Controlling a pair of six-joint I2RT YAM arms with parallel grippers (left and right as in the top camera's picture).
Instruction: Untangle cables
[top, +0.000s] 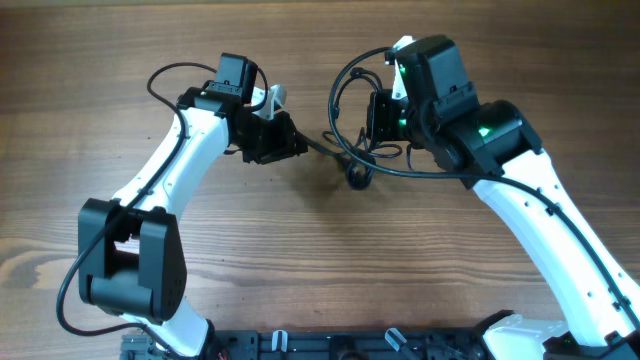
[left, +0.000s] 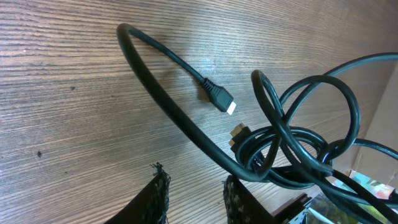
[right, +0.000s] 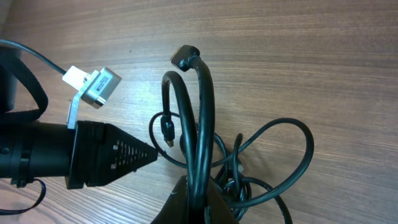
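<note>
Found the right gripper (right: 195, 194) closed tight on two stiff strands of the cables (right: 205, 118) at the bottom centre of its wrist view, with one strand rising out of the grip to a dark plug (right: 185, 56) near top centre. Judged this hold to serve as an anchor, pinning the bundle so that a pull from the other side can draw loops out rather than drag the whole knot. Found the left gripper (left: 196, 198) parted at the bottom edge of its wrist view, with bare wood in the gap and nothing gripped. Noted a long arc of cable crossing just beyond the fingertips (left: 160, 193), not between them. Judged that open stance to be a readiness to take the arc or a free end. Noted a silver-tipped plug (left: 226, 106) lying loose at centre frame, apart from the knot. Located the tangle itself at lower right of the left wrist view and, from overhead, at upper centre between the two grippers, nearer the right one, with several loops wound through one another and not yet separated. Could not tell how many separate cords make up the knot. Saw the table (left: 74, 93) bearing everything directly. Saw no tray, bin or other container in any view. Rated the task as early, given an intact knot and only a few plainly free ends.
</note>
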